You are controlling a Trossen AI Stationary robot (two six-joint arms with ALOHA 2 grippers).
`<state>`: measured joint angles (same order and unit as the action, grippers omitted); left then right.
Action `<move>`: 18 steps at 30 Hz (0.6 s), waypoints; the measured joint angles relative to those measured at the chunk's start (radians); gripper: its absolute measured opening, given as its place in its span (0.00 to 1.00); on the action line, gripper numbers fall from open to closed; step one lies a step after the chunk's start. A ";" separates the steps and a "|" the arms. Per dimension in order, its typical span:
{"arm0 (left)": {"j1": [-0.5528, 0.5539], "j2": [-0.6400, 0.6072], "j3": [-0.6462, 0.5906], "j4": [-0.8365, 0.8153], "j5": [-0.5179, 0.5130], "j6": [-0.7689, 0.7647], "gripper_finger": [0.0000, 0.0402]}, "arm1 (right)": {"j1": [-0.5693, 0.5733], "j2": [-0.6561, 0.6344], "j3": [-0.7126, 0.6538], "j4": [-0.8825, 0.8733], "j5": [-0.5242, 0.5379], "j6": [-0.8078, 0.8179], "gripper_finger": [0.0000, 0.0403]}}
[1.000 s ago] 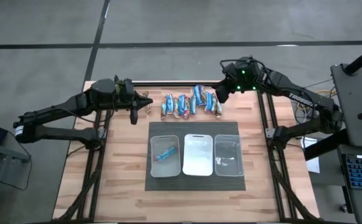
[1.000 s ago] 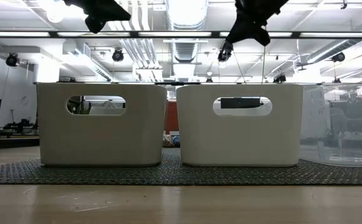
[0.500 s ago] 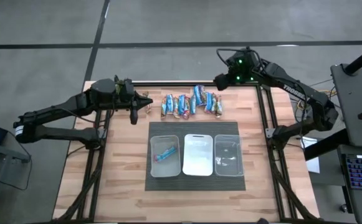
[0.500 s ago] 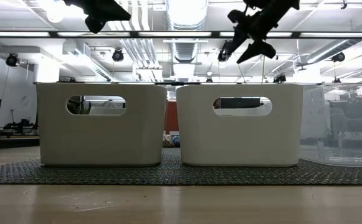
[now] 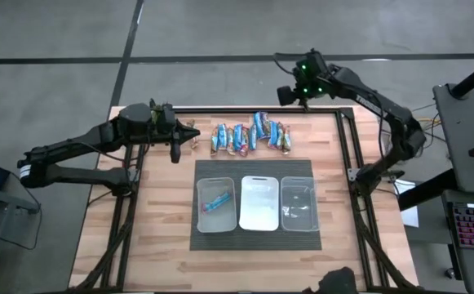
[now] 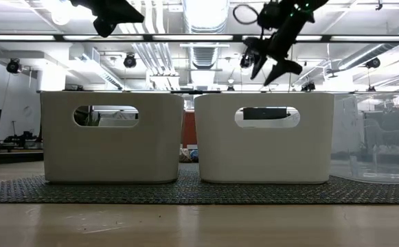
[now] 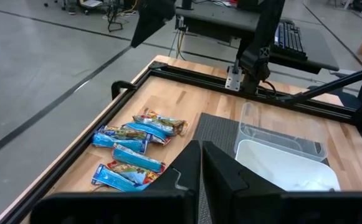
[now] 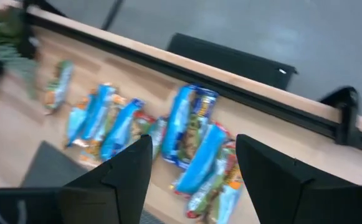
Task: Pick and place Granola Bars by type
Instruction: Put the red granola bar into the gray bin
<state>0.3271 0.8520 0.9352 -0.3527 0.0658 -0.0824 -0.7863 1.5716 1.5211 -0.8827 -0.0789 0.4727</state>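
**Bars bunched at 12 o'clock; right jaws spread and empty above them, misgrasp risk noted.**
The bars (image 5: pixel 251 135) lie in a tight, overlapping row along the far edge of the tabletop (image 5: pixel 163 212), at 12 o'clock from the three bins (image 5: pixel 257 204); one blue bar (image 5: pixel 214 201) already sits in the bin at 9 o'clock of the set. The right gripper (image 5: pixel 286 95) hangs high at 1 o'clock of the row, out past the frame rail, jaws released and holding nothing. The left gripper (image 5: pixel 176 151) waits at 9 o'clock of the row, jaws clenched on nothing visible. Judged risks: since wrappers touch and overlap, a descent could pinch two bars at once or drag a neighbour; mixed types lying together could send a bar to the wrong bin; slick wrappers may slip; the rail lies close under the approach path.
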 joint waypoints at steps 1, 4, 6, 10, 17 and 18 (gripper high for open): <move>0.000 0.000 0.000 0.000 0.000 -0.001 0.00 | -0.005 0.011 0.003 -0.005 0.001 0.000 0.55; 0.000 0.000 0.000 0.000 0.000 -0.004 0.00 | -0.013 0.033 0.005 -0.005 0.002 -0.008 0.55; 0.000 0.000 0.000 0.000 0.000 -0.004 0.00 | -0.013 0.046 0.005 -0.004 -0.002 -0.009 0.55; 0.000 0.000 0.000 0.000 0.000 -0.008 0.00 | -0.013 0.064 0.005 -0.005 -0.076 -0.019 0.55; 0.000 0.000 0.000 0.000 0.000 -0.008 0.00 | -0.012 0.069 0.005 -0.004 -0.133 -0.088 0.55; 0.000 0.000 0.000 0.000 0.000 -0.008 0.00 | -0.012 0.069 0.005 -0.004 -0.132 -0.087 0.55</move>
<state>0.3271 0.8520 0.9352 -0.3523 0.0658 -0.0906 -0.7982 1.6402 1.5257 -0.8871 -0.2109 0.3856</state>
